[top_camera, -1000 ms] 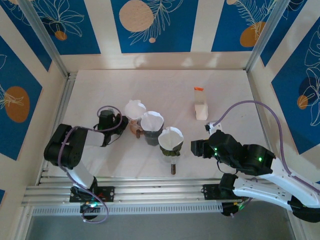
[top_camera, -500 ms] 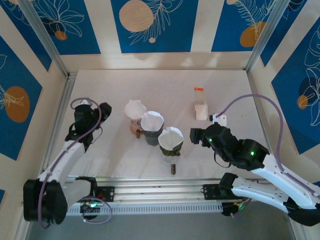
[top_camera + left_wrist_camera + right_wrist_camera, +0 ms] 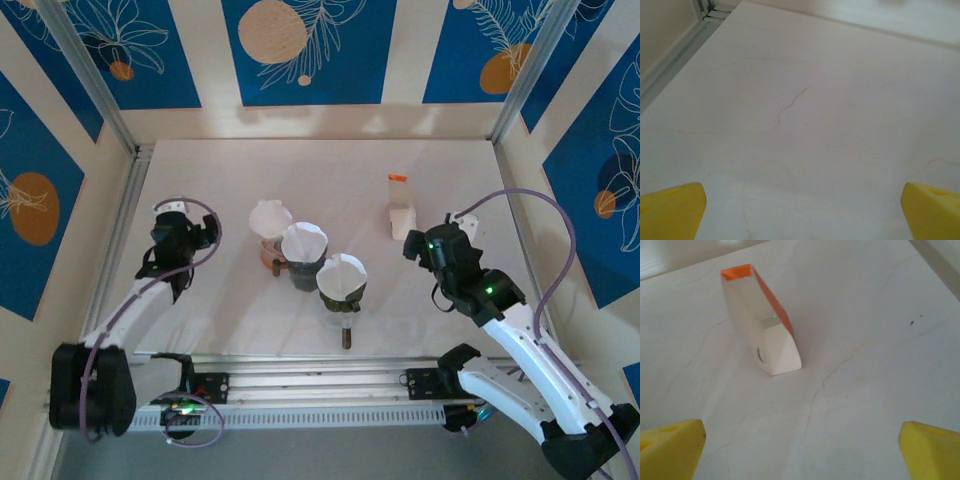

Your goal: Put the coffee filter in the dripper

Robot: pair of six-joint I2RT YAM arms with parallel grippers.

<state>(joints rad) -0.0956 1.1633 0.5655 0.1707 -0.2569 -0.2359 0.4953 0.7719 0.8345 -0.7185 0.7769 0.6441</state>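
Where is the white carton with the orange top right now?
The carton lies on the table, right of centre in the top view, just beyond the right gripper and to the right of the three drippers.

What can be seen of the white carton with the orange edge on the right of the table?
The carton is a slim white sleeve, seemingly cardboard, with an orange strip across its top end and down one edge. Its open side shows a hollow interior. It lies on its side on the pale table, touching nothing else; the open right gripper is apart from it.
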